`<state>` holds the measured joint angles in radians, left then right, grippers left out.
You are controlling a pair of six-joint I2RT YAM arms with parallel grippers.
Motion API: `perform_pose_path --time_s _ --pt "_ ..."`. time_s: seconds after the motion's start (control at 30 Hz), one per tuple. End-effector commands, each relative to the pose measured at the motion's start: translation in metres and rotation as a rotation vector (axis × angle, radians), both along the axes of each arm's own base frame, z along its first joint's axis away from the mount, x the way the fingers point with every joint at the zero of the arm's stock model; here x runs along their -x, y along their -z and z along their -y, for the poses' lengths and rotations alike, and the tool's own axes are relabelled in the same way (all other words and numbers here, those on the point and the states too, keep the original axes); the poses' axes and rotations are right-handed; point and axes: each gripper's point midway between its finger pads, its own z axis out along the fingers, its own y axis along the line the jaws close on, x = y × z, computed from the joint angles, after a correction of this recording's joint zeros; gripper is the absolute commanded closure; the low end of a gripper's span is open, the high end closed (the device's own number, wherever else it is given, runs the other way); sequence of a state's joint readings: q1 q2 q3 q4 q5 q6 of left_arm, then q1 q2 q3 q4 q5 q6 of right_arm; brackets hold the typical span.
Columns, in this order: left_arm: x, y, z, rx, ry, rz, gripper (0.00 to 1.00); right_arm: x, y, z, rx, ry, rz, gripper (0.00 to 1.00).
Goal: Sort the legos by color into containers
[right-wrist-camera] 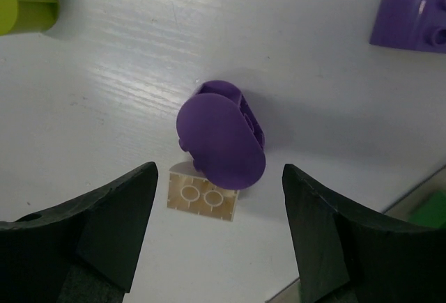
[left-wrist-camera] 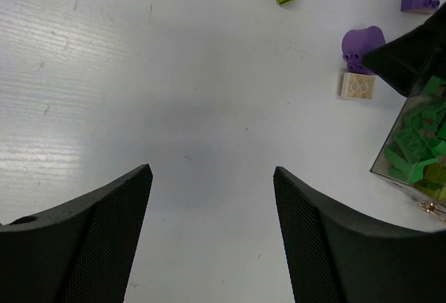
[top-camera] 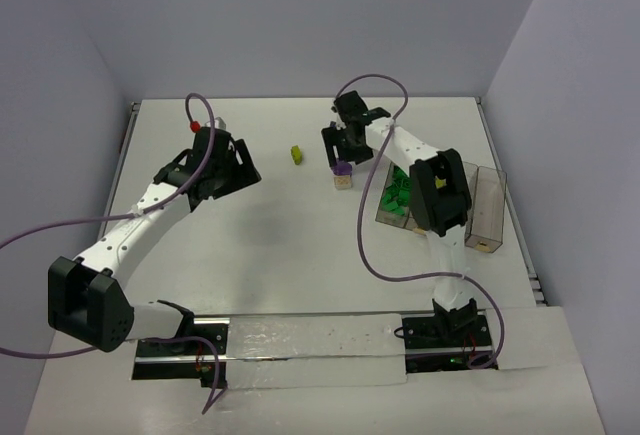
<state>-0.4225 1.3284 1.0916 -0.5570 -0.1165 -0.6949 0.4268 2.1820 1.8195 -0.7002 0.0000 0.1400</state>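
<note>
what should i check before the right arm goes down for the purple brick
1. Right gripper open and holding nothing: ok.
2. Purple brick lined up between the jaws: ok, it sits centred below them.
3. Tan brick apart from the target: not ok, it lies right against the purple brick's edge and may get dragged or pinched.
4. Left gripper out of the way: ok, open and well to the side.
5. Containers reachable: ok, just beside the right arm.
6. Which bin takes purple: cannot tell, only green and yellow-green bricks show in the bins.
</note>
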Motion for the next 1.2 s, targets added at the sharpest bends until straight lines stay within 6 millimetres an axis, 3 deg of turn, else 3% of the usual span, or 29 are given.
perform_pose_path --time_s 0.0,0.17,0.33,0.4,0.53,0.7,0.77,0.83,0.97,1.03,1.1,1.13,1.17 --pt "-0.001 -0.012 0.004 0.047 0.008 0.043 0.22 -0.008 0.004 -0.01 0.017 -0.055 -0.001 0.23" --pt "-0.002 -0.013 0.005 0.05 0.009 0.047 0.22 -0.01 0.016 -0.014 0.006 -0.043 -0.014 0.32" --pt "-0.003 -0.015 0.006 0.051 0.017 0.047 0.23 -0.019 0.01 -0.01 0.025 0.007 0.028 0.62" --pt "-0.003 -0.014 0.006 0.052 0.015 0.048 0.23 -0.022 0.005 -0.009 0.025 0.021 0.047 0.67" --pt "-0.003 -0.013 0.009 0.064 0.022 0.044 0.23 -0.036 -0.035 -0.004 0.005 0.097 0.145 0.71" --pt "-0.003 -0.021 0.012 0.081 0.032 0.053 0.23 -0.042 -0.105 0.01 -0.125 0.22 0.281 0.71" --pt "-0.001 -0.026 0.011 0.09 0.028 0.075 0.23 -0.034 -0.153 0.04 -0.235 0.319 0.374 0.72" --pt "0.0 -0.027 0.013 0.101 0.041 0.088 0.23 -0.021 -0.146 0.061 -0.284 0.383 0.376 0.72" --pt "0.001 -0.03 0.018 0.107 0.072 0.098 0.23 0.014 -0.156 0.131 -0.334 0.559 0.44 0.72" --pt "0.0 -0.03 0.018 0.104 0.073 0.099 0.23 0.032 -0.152 0.156 -0.329 0.626 0.455 0.72" --pt "0.0 -0.031 0.02 0.103 0.082 0.101 0.23 0.055 -0.13 0.198 -0.283 0.748 0.449 0.72" --pt "-0.001 -0.031 0.021 0.104 0.083 0.102 0.23 0.063 -0.138 0.211 -0.278 0.79 0.483 0.72" --pt "-0.001 -0.032 0.021 0.106 0.086 0.104 0.23 0.071 -0.132 0.229 -0.267 0.839 0.487 0.71"
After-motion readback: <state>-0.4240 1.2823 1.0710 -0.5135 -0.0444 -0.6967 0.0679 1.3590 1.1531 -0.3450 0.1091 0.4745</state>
